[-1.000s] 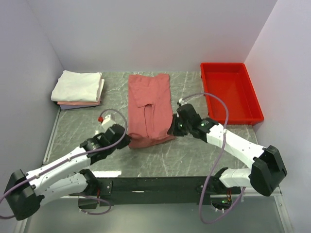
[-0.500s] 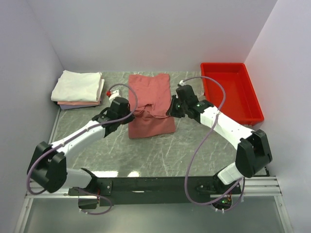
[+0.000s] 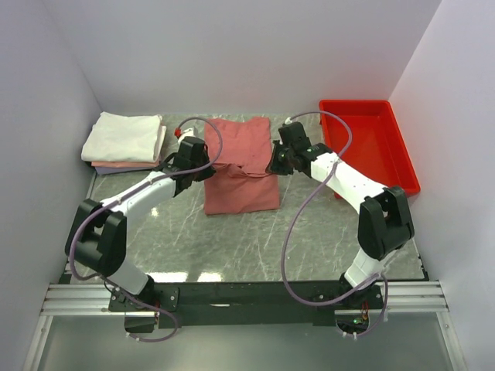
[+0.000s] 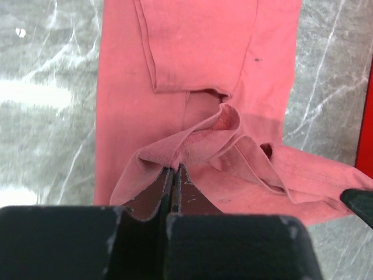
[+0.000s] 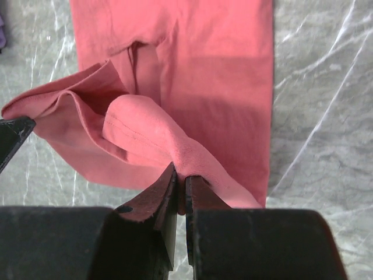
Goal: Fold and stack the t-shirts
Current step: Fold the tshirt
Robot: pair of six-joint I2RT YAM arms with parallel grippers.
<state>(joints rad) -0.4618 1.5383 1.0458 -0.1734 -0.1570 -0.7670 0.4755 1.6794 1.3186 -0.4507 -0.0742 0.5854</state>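
far left on your table (image 3: 309,232), the folded stack of white and pale pink t-shirts (image 3: 122,135) sits by the wall, close beside your left arm. your left gripper (image 4: 173,174) is clamped tight on a bunched fold at the left edge of the salmon-red t-shirt (image 3: 240,193), lifting it off the flat cloth. the shirt lies mid-table, and the held edge sags between the two grippers over its middle. your right gripper (image 5: 180,178) is pinched on the shirt's right edge, fabric squeezed between the fingers, level with its partner. further right, the red tray (image 3: 354,103) sits against the wall, apart from the shirt.
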